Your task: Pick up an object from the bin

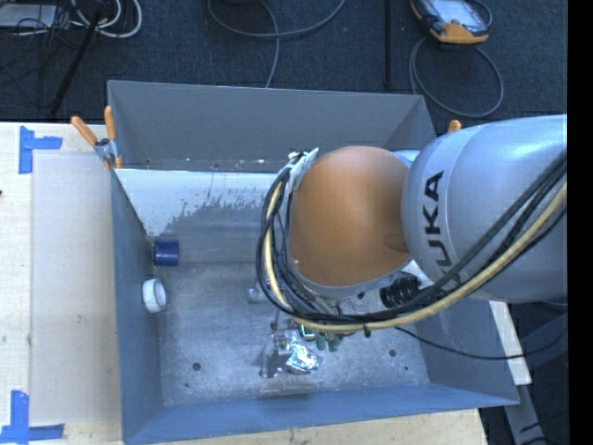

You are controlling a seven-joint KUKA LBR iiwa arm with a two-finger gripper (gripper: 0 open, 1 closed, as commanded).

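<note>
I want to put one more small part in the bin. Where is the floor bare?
Bare bin floor lies between the white ring and the gripper, and along the near wall at lower left. It is crowded around the gripper, by the crumpled silver thing.

Blue cylinder (166, 251) at left of bin (232, 119), white ring (154, 294) near below it; orange-rimmed device (451, 17) on dark carpet (352, 63) beyond.
</note>
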